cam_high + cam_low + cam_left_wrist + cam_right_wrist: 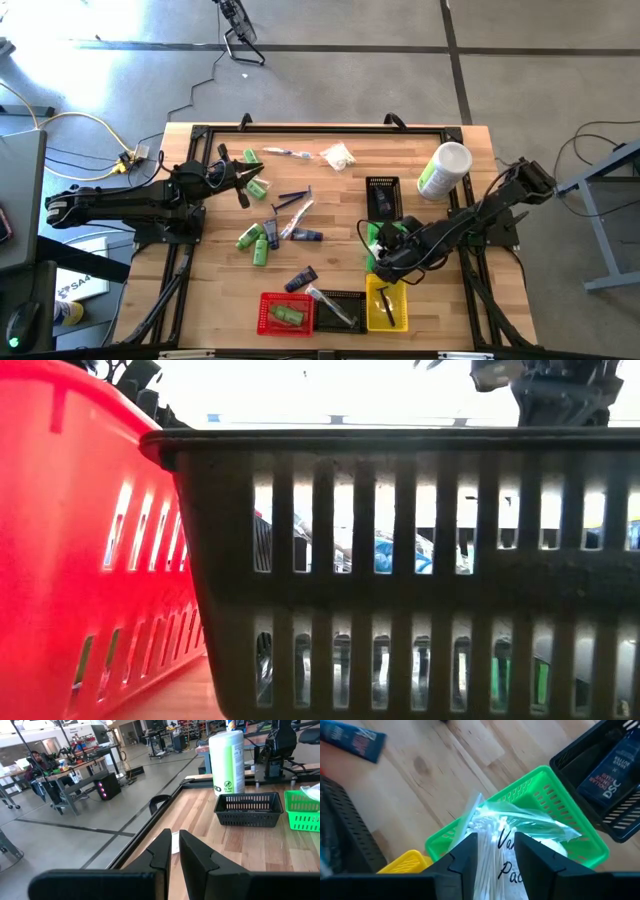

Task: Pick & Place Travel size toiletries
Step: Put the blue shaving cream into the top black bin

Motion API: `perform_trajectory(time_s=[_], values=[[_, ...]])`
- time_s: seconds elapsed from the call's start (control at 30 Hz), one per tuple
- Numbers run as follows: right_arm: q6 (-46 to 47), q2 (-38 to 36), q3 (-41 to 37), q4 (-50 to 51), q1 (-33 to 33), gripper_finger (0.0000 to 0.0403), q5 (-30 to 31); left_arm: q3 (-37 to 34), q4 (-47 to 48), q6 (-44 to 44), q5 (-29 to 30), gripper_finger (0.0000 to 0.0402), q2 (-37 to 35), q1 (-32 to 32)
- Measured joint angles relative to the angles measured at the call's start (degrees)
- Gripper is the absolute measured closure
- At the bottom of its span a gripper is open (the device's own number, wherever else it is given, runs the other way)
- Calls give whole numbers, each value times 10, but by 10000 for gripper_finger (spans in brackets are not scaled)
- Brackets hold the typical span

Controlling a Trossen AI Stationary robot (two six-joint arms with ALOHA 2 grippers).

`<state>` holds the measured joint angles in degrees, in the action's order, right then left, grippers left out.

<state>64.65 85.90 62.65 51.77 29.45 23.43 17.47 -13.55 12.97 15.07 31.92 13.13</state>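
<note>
Right gripper [495, 852] hangs over the green basket [550, 785] at 4 o'clock, jaws released around a crinkly clear packet [512, 822]: light, floppy, slippery, best pinched mid-body. Left gripper [172, 852] is clenched empty.

In the low view, a red basket [90, 560] and a black basket [420, 570] are filling the picture and hiding nearly the whole table; both are running off the edges at 3, 6 and 9 o'clock. In the high view, the right gripper [388, 252] is covering most of the green basket [372, 236]. In the right wrist view, a clear packet [515, 832] is showing print that the fingers [465, 855] are cutting off.
</note>
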Motion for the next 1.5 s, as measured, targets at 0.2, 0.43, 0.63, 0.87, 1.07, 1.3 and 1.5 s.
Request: perform_trajectory(time_s=[0.2,0.43,0.63,0.87,1.07,1.3,1.5], values=[[-23,-46,0,-1,-12,294,-7,0,0,0,0,371,0,0],[-78,-83,0,-2,-33,302,-14,0,0,0,0,371,0,0],[-163,-88,0,-33,-53,302,-9,0,1,0,0,371,0,0],[-276,-88,0,-115,-77,302,-9,0,1,0,0,371,0,0],[-338,-88,0,-155,-96,302,-9,0,2,0,0,371,0,0],[-386,-88,0,-195,-119,302,-9,0,2,0,0,371,0,0],[-434,-88,0,-236,-137,302,-9,0,2,0,0,371,0,0]])
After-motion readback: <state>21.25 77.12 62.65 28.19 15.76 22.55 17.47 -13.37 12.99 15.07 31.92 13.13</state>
